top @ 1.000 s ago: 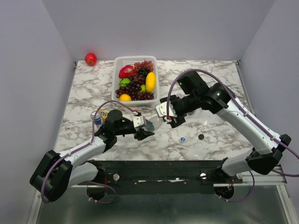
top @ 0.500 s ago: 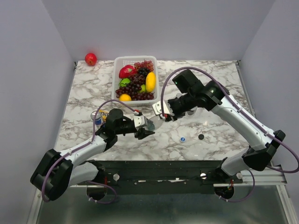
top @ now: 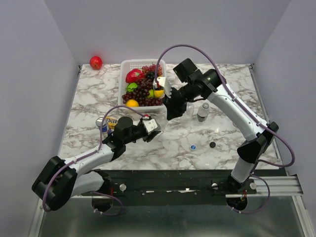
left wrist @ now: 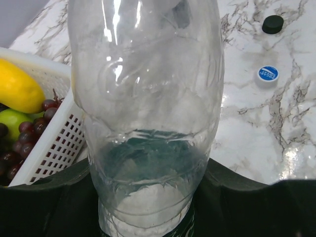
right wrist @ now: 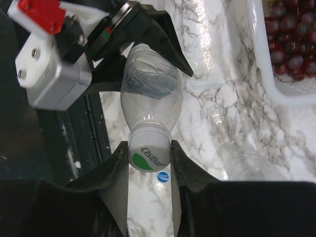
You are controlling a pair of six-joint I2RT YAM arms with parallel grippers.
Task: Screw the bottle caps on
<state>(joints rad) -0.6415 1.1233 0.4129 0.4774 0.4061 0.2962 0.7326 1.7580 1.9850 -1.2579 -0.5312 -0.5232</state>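
— Where is your left claw [top: 152, 129] right now?
— Pressed onto the lower body of the clear bottle [left wrist: 145, 113], which lies tipped with its neck toward your right arm, above the middle of the marble table [top: 94, 94].
— And the cap you're working?
— The white-green cap [right wrist: 148, 157] sits on that bottle's neck: white sides, with a green patch and dark lettering on its top. Your right claw [right wrist: 148, 144] is pinching it, one finger on each side.
— The other two?
— Both loose on the marble further right: the blue cap [top: 192, 147] lies flat with white print on top, and the black cap [top: 212, 144] is just beside it, plain and matte. They don't touch.
— How much room do you have?
— The white fruit basket [left wrist: 47, 143] is close behind the bottle, on your left claw's far side. A small capped bottle [top: 203, 111] stands just right of your right claw. Beside it is another clear container, under your right arm.
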